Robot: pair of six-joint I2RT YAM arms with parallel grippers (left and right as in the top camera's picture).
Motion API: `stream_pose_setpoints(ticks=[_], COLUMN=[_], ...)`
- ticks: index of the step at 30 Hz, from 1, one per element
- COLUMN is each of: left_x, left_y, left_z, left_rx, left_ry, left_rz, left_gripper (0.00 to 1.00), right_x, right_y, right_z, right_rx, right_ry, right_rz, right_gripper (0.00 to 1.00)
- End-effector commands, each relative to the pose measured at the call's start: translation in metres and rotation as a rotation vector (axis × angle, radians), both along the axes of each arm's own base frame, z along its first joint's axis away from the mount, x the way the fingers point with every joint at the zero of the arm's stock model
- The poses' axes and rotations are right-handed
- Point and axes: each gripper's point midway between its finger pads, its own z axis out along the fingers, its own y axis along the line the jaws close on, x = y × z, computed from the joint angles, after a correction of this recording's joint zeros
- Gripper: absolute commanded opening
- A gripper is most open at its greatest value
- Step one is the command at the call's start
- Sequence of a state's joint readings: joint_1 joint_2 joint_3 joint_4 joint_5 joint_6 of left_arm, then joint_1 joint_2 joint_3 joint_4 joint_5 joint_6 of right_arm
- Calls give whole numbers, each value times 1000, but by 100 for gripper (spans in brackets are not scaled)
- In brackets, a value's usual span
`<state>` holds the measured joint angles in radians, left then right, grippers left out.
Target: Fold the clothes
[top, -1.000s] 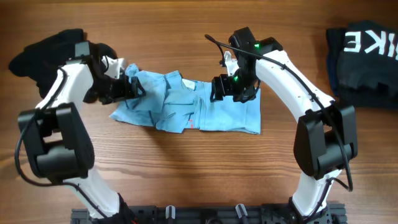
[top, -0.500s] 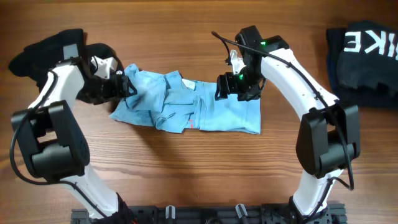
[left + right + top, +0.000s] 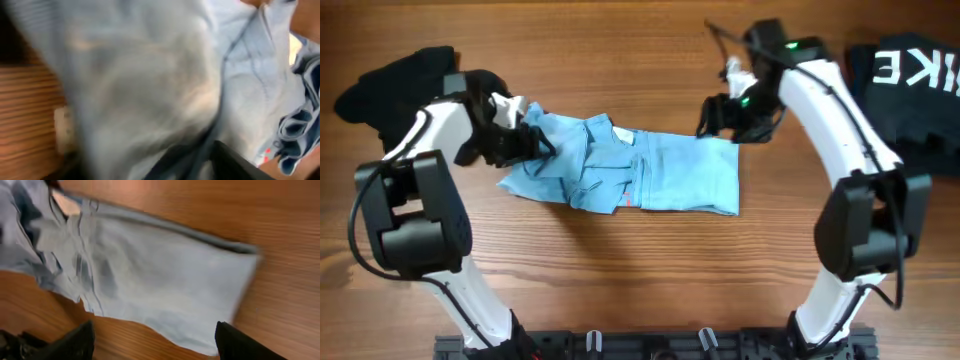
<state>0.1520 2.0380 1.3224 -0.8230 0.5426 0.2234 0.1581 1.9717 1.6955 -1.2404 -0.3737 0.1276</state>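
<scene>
The light blue shirt (image 3: 650, 175) lies bunched and partly folded on the wooden table, collar towards the left. My left gripper (image 3: 525, 140) is at the shirt's upper left corner and is closing on the fabric. In the left wrist view the blurred blue cloth (image 3: 150, 90) fills the frame over the dark fingers (image 3: 200, 160). My right gripper (image 3: 715, 118) is open and empty, just beyond the shirt's upper right corner. In the right wrist view the fingers (image 3: 155, 335) are spread wide above the shirt's smooth right half (image 3: 165, 280).
A black garment with white letters (image 3: 905, 90) lies at the far right of the table. Another black garment (image 3: 390, 85) lies at the far left, behind my left arm. Bare wood (image 3: 620, 260) lies in front of the shirt.
My right gripper has moved right and back, off the shirt to beyond its upper right corner. My left gripper has stayed at the upper left corner, shifting slightly.
</scene>
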Motion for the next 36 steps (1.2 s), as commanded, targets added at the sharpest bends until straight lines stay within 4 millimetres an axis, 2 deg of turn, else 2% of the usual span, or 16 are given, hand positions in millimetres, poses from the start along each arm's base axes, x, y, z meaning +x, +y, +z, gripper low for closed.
stream_pose_setpoints(ticks=[1, 2, 3, 6, 9, 15, 18, 20, 25, 29, 30, 32, 36], left_x=[-10, -11, -11, -10, -12, -13, -15, -17, -21, -14, -7, 0, 5], left_y=[-27, -31, -33, -29, -11, 37, 48, 47, 24, -17, -38, -68, -106], left_z=[-6, -6, -6, -5, 3, 46, 61, 67, 72, 85, 99, 120, 141], left_rx=[-53, -52, -52, -54, -55, -17, -11, -10, -17, -23, -27, -35, -25], left_ry=[32, 33, 34, 52, 70, 5, -24, -29, -6, -14, -40, -87, -145], left_rz=[-59, -68, -72, -29, 38, 160, 191, 189, 154, 98, 66, 21, -54], left_gripper=[34, 14, 4, 4, 4, 4, 4, 4, 4, 4, 4, 4, 4], right_x=[9, 10, 10, 6, 4, 4, 4, 4, 2, -2, -4, -7, -7], right_y=[-24, -33, -40, -56, -57, -56, -55, -55, -55, -53, -53, -53, -53], right_z=[46, 51, 54, 56, 54, 54, 54, 54, 52, 50, 46, 42, 42], right_rx=[19, 19, 18, 12, 11, 12, 12, 13, 12, 11, 10, 9, 9], right_ry=[-132, -143, -148, -133, -122, -122, -121, -121, -114, -95, -85, -72, -72], right_rz=[-20, -40, -57, -80, -80, -79, -81, -81, -81, -75, -75, -75, -75], right_gripper=[79, 79, 79, 79, 79, 79, 79, 79, 79, 79, 79, 79, 79])
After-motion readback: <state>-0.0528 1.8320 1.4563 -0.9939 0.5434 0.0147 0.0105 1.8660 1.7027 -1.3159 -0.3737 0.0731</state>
